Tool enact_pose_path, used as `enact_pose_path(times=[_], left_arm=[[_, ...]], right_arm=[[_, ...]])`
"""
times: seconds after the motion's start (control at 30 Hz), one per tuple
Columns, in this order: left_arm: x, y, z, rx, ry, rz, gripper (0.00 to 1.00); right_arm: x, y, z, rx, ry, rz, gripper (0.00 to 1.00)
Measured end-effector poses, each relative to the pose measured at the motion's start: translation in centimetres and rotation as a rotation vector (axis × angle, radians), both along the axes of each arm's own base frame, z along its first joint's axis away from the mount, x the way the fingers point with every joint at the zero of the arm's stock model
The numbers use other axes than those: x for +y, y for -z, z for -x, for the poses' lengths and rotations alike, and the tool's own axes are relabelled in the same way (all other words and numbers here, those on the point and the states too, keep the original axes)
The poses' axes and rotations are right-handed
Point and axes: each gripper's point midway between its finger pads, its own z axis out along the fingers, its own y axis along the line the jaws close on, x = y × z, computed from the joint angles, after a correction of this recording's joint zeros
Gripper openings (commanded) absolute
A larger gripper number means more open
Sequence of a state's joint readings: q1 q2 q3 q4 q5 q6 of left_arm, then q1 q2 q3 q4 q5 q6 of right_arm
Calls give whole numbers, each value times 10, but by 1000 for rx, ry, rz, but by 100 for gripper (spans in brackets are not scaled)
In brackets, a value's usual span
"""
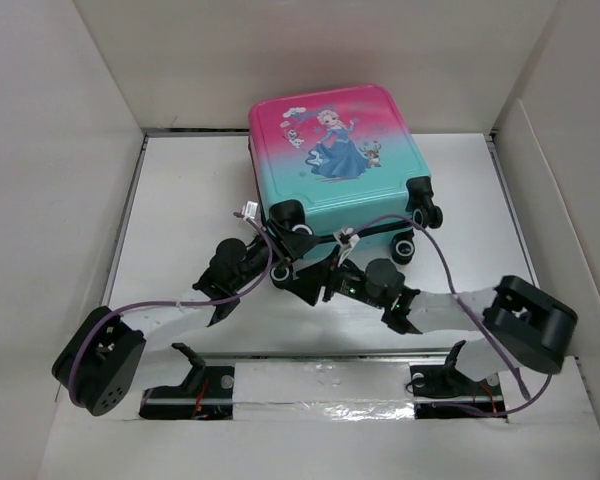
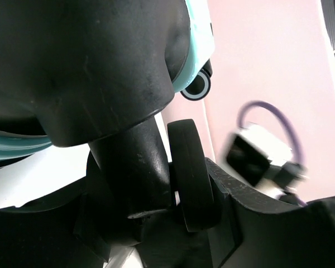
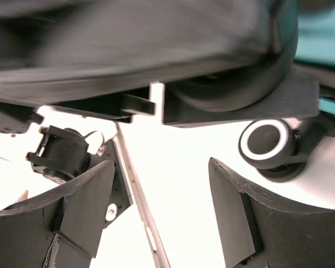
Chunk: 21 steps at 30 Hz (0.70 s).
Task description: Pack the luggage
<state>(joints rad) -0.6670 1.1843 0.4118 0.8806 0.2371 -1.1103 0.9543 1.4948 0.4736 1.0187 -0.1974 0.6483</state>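
The luggage (image 1: pixel 335 155) lies flat and closed at the back centre, pink fading to teal with a princess print, its black wheels toward me. My left gripper (image 1: pixel 273 236) is at its near left corner. In the left wrist view the left gripper (image 2: pixel 176 195) is shut around a black wheel (image 2: pixel 191 173) and its caster stem. My right gripper (image 1: pixel 308 280) sits just in front of the luggage's near edge, open and empty. In the right wrist view the right gripper (image 3: pixel 161 167) has only white table between its fingers, and a white-ringed wheel (image 3: pixel 265 142) lies above and to the right.
White walls (image 1: pixel 50 150) enclose the table on the left, back and right. A taped metal strip (image 1: pixel 330 385) runs along the near edge between the arm bases. Purple cables (image 1: pixel 440 250) loop over both arms. A thin rail (image 3: pixel 137 195) runs along the table's near edge.
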Motion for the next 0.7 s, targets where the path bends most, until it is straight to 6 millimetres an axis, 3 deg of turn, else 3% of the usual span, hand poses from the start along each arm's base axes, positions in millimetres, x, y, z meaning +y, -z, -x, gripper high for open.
enact_pose_path(times=[0.07,0.1,0.17,0.23,0.27,0.3,0.4,0.7], left_arm=[[1,0,1,-1,-3,11,0],[1,0,1,-1,-3,14,0],[2,-1,1,-1,-5,22,0],[4,0,1,-3,-7,26,0],[5,0,0,-4,-8,30,0],[6,-1,1,-5,-5,32,0],[9,-1,1,-5,3,41,2],[10,-2,3,6,25,57,22]], right_arm=[[-10,-12,3,-40,39,15,57],[-16,-18,4,-59,63,23,34],[-30,-22,4,-87,115,57,19],[-44,-29,-1,-111,179,80,28],[-50,-32,-4,-120,208,87,38],[-56,-37,-8,-138,238,90,57],[-63,-39,-20,-187,305,135,75],[-38,-29,-55,-282,338,266,80]])
